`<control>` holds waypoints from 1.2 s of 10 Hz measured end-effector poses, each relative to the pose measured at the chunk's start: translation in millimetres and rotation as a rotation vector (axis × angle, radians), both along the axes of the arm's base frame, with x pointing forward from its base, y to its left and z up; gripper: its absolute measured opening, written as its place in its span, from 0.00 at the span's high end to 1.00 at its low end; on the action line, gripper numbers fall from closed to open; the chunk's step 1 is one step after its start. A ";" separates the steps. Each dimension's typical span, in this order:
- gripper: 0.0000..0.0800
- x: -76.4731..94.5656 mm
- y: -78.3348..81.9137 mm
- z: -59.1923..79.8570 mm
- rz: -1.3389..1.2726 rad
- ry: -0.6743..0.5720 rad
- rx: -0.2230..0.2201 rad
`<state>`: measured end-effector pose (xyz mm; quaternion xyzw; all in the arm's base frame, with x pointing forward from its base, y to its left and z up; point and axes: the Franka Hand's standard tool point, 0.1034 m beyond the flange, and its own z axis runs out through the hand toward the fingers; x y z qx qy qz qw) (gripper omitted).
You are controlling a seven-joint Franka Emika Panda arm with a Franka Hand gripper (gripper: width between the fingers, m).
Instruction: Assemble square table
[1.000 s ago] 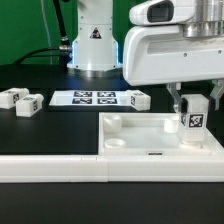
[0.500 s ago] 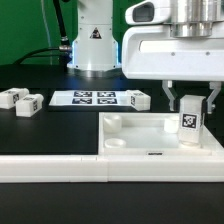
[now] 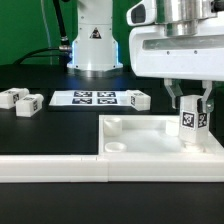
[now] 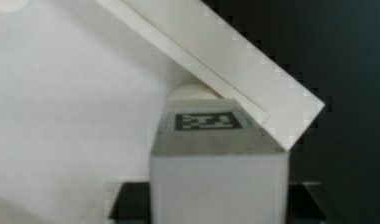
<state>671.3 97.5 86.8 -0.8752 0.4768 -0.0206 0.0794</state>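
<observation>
The white square table top (image 3: 150,140) lies against the long white fence, with round sockets at its corners. My gripper (image 3: 190,112) is shut on a chunky white tagged leg (image 3: 191,124) and holds it upright over the top's corner at the exterior view's right. In the wrist view the leg (image 4: 213,150) fills the space between the dark fingers (image 4: 134,200), its tip at the top's raised rim (image 4: 240,75). Two loose legs (image 3: 20,100) lie at the exterior view's left, and another leg (image 3: 136,98) lies by the marker board.
The marker board (image 3: 85,98) lies flat behind the table top. The long white fence (image 3: 60,166) runs along the front. The robot base (image 3: 93,40) stands at the back.
The gripper and the held leg have shifted slightly toward the exterior view's right, staying over the same corner. The table top has shifted slightly toward the fence; everything else is unmoved.
</observation>
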 end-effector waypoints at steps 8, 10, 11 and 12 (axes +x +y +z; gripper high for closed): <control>0.44 0.9 -4.3 -6.0 -0.458 0.066 0.150; 0.27 -1.0 2.2 -6.8 -0.207 0.033 0.094; 0.21 -1.7 6.0 -5.9 -0.109 0.018 0.083; 0.19 -2.6 9.2 -5.5 -0.065 0.012 0.079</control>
